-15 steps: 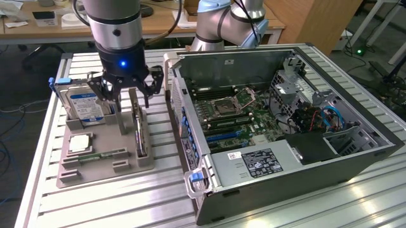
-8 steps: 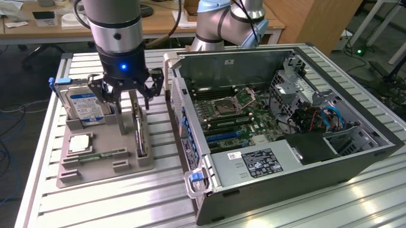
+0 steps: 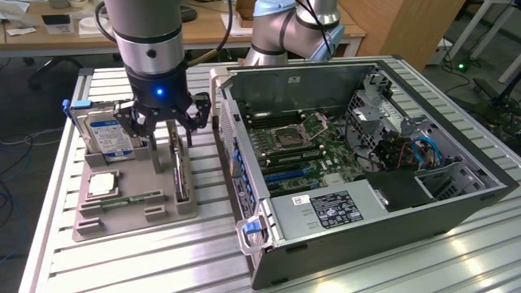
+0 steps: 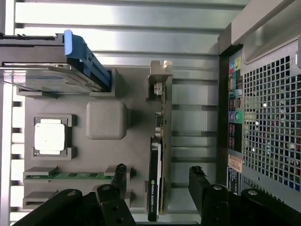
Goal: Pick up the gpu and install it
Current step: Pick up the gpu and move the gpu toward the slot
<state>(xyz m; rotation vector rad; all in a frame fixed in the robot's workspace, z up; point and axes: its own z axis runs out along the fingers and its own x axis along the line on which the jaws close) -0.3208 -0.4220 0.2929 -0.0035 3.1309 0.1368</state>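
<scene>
You had not picked up the gpu [image 3: 179, 174] yet. It stood on its thin edge in a slot of the tray [image 3: 122, 223]. In the exterior view the tray lay at 9 o'clock from the case [image 3: 366, 244].

Your gripper [image 3: 167, 129] hung right over the gpu, with its fingers [image 4: 120, 174] spread wide and nothing in them. In the wrist view one finger was on each side of the gpu, and neither touched it.

In the exterior view the drive [image 3: 110, 137] stood at 10 o'clock from the gpu. The memory stick [image 3: 130, 199] lay at 8 o'clock.

So I think you were only at the start, lined up for the grab. The grab, the lift, the trip to the case and the push into its board [image 3: 301, 152] were all left to do. The case side was open.
</scene>
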